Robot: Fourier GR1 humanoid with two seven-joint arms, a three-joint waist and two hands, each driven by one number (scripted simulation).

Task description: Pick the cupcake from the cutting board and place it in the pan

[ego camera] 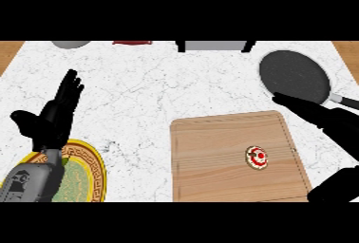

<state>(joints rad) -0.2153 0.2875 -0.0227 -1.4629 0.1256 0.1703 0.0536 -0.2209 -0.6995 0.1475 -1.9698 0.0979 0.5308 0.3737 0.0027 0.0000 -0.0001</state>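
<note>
Small round cupcake with red-and-white top (257,157) sits on right part of pale wooden cutting board (210,161), untouched. Right hand (319,116) open, fingers straight, over the board's upper right corner, below dark round pan (294,76). Left hand (60,114) open, fingers up, at left above gold-rimmed green plate (89,163). White marbled surface (140,90).

You have one cupcake (257,157), one cutting board (210,161), one pan (294,76) at the far right and one plate (91,159) at the near left. You get two hands: left hand (52,121), right hand (335,124). Along the far edge you count three cut-off things: a grey object (70,44), a dark red object (133,42), a grey-and-black object (214,46).
</note>
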